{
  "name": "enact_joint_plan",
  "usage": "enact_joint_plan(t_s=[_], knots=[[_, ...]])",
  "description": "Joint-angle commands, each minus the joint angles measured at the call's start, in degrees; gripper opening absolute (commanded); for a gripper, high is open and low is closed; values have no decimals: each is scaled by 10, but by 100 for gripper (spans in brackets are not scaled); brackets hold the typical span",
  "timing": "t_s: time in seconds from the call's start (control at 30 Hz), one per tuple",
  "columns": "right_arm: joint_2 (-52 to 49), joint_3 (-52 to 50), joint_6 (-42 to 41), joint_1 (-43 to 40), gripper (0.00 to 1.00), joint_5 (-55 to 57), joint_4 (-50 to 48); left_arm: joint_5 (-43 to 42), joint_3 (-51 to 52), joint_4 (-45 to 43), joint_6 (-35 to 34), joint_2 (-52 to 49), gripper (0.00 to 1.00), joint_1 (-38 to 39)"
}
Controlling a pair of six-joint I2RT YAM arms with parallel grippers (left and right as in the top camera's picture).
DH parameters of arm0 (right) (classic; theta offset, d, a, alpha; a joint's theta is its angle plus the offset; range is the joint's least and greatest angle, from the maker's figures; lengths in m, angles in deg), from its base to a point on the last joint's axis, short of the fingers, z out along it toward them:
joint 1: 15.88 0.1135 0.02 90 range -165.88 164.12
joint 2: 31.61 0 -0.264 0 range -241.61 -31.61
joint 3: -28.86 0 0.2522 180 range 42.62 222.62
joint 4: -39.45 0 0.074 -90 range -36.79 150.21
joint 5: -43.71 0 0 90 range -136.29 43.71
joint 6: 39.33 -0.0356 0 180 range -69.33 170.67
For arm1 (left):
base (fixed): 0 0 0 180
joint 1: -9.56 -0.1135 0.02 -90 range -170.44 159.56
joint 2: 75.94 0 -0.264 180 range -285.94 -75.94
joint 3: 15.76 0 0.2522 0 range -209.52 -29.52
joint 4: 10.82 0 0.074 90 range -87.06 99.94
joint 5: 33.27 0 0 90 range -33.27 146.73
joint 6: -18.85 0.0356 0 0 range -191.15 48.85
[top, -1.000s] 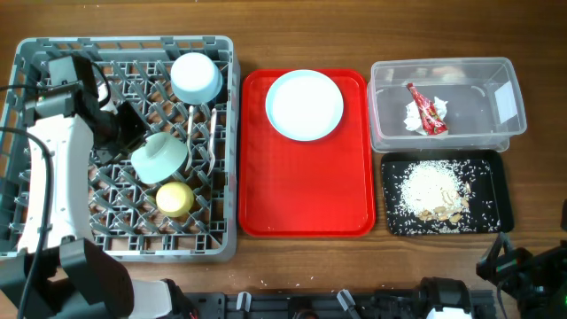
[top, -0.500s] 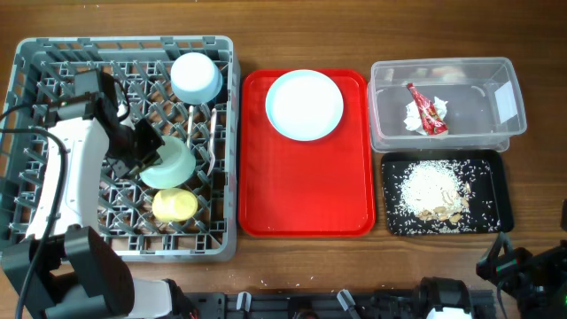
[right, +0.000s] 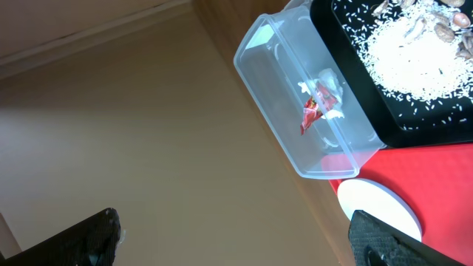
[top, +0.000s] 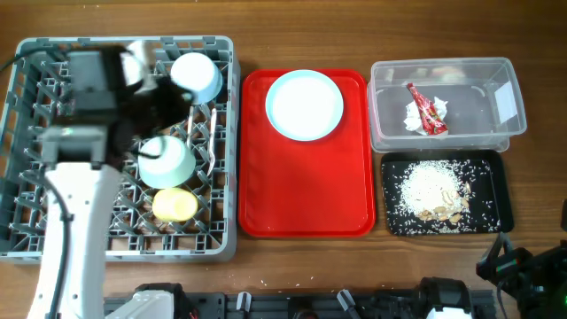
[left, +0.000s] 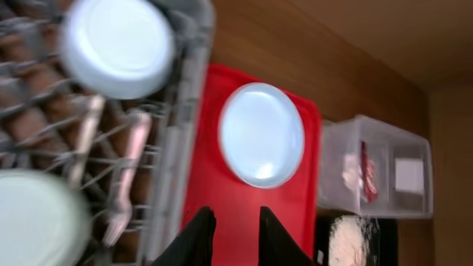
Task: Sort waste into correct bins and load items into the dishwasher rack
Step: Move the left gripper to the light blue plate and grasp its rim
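I can read no text anywhere; the white label (top: 506, 102) on the clear plastic rectangular tub (top: 478, 120), two o'clock overhead, is too small.

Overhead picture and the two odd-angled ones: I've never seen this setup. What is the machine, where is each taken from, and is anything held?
These are two robot arms at a table. One picture looks down from above; the other two come from cameras on the wrists, each showing its own gripper. The white left arm reaches over the grey dishwasher rack, which holds a light blue bowl and white cutlery. A white plate sits on a red tray. The clear tub contains a red wrapper and a napkin; the black tray holds rice scraps. The left gripper and right gripper are both open, holding nothing.
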Motion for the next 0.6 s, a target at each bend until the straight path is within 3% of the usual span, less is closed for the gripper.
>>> enact_joint_plan(t_s=[0.0, 0.27, 0.4, 0.57], knots=[[2, -2, -4, -2, 99, 5, 1, 47, -33, -28, -19, -53, 21, 104], [2, -2, -4, -2, 100, 5, 1, 135, -152, -57, 18, -298, 42, 299], [2, -2, -4, -2, 100, 5, 1, 143, -152, -154, 29, -381, 42, 355], [2, -2, -4, -2, 100, 5, 1, 251, -152, -241, 29, -453, 40, 395]])
